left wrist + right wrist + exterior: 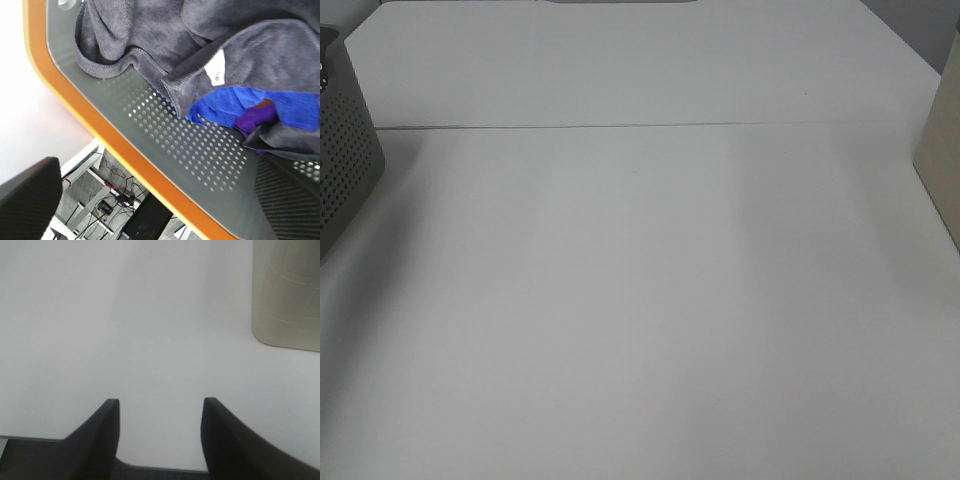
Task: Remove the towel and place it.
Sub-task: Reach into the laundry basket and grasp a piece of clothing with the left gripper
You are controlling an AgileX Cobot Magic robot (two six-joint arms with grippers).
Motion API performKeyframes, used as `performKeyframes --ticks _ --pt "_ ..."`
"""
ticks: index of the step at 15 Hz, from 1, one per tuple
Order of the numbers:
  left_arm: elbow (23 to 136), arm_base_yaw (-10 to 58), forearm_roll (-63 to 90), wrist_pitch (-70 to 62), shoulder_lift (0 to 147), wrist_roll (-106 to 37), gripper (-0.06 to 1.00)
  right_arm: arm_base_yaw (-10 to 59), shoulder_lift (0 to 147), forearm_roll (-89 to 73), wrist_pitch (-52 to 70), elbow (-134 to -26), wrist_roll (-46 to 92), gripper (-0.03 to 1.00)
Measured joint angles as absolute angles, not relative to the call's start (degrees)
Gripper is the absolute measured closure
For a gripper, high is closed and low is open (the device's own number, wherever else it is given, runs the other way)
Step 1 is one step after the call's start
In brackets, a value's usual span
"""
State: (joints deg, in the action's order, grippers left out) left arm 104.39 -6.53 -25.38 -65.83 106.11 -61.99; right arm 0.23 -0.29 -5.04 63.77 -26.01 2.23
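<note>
Towel (150, 30), dark charcoal terry cloth, sits bunched inside the grey perforated basket (345, 160) at the tabletop's (640, 300) left edge, lying over a blue cloth (235, 102) and a purple cloth (255, 117). It looks soft, floppy and light, and it is likely to drape and drag its neighbours along. The hemmed fold beside the white label (216, 70) seems the best place to pinch, lifting high enough to clear the orange rim (100, 130). The left tool (160, 167) is poised at the basket's rim, jaws spread wide, gripping nothing. The right tool (159, 410) hovers above bare tabletop near the beige container (287, 290) at the right edge, jaws parted and empty. Only the left wrist view shows the towel; the high view catches just the basket's outside wall and neither arm.
</note>
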Motion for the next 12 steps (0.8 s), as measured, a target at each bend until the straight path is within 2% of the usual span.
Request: performKeyframes --ticks 5,12 --pt "104.68 -13.41 -25.67 -59.42 114.25 -69.21 -0.05 0.23 -0.29 -5.10 63.77 -26.01 2.23 0.47" --pt "104.74 -14.15 -24.69 -53.23 123.64 -74.60 -0.05 0.23 -0.29 -5.10 63.77 -26.01 2.23 0.47"
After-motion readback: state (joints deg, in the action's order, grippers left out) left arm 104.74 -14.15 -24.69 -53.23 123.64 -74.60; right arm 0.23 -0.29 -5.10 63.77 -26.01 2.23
